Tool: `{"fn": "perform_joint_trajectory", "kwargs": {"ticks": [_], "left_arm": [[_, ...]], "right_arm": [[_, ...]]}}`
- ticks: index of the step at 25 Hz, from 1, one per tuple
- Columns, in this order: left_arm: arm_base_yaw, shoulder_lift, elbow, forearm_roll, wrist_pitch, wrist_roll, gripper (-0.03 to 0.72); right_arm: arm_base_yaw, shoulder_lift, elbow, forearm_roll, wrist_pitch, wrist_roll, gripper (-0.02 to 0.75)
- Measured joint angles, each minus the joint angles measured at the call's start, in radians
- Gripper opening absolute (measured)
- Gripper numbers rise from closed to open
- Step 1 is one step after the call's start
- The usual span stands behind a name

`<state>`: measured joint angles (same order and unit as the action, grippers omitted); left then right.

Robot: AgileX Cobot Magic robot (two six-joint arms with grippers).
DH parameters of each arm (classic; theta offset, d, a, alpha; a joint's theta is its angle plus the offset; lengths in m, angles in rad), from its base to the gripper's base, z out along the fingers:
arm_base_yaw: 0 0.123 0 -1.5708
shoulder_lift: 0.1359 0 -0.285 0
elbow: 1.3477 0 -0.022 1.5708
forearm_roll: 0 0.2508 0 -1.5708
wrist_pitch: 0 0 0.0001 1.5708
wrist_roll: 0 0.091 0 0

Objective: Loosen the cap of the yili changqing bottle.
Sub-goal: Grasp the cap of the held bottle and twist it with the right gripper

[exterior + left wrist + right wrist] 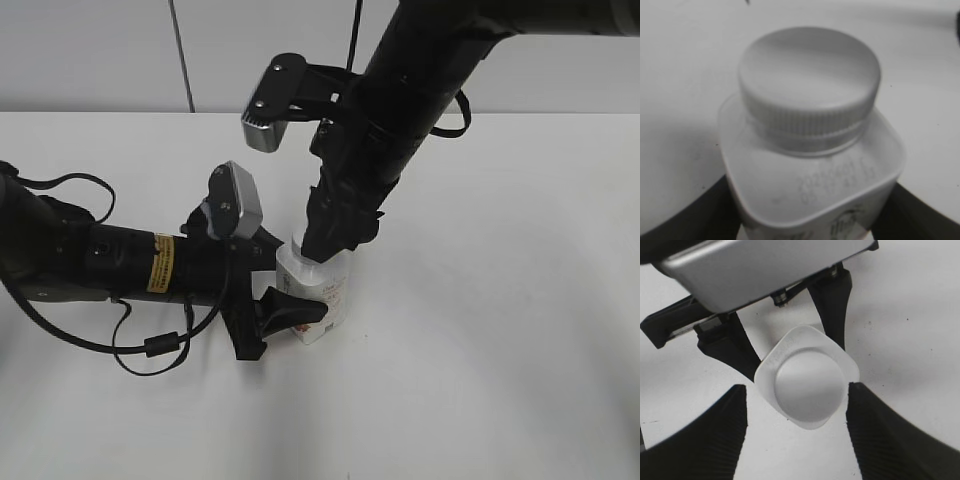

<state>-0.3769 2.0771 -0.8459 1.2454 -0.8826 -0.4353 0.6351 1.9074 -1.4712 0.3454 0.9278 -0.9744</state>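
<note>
The yili changqing bottle (327,295) stands upright on the white table, its red-pink label facing front. My left gripper (283,305) is shut on the bottle's body from the left; its dark fingers flank the bottle (810,187) in the left wrist view. The white cap (809,80) sits on the neck. My right gripper (325,240) hangs straight over the bottle and hides the cap in the exterior view. In the right wrist view it (797,395) is open, one finger on each side of the cap (810,385), not closed on it.
The white table (500,350) spreads all round the bottle. The left arm's cables (150,345) lie at the front left. The left wrist camera housing (765,265) sits just behind the bottle in the right wrist view.
</note>
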Motion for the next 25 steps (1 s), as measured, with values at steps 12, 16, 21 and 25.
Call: {"fn": "perform_joint_trajectory", "kwargs": {"ticks": [12,16,21,25], "left_arm": [[0.000,0.000,0.000,0.001,0.000,0.002,0.447],[0.000,0.000,0.000,0.002,0.000,0.002,0.447],[0.000,0.000,0.000,0.002,0.000,0.002,0.447],[0.000,0.000,0.000,0.003,-0.001,0.002,0.445]], "right_arm": [[0.000,0.009,-0.008,-0.016,-0.038,-0.001,0.497],[0.000,0.024,-0.008,-0.016,-0.039,-0.001,0.497],[0.000,0.040,-0.008,-0.016,-0.039,-0.001,0.497],[0.000,0.052,-0.008,-0.016,-0.039,-0.001,0.497]]}}
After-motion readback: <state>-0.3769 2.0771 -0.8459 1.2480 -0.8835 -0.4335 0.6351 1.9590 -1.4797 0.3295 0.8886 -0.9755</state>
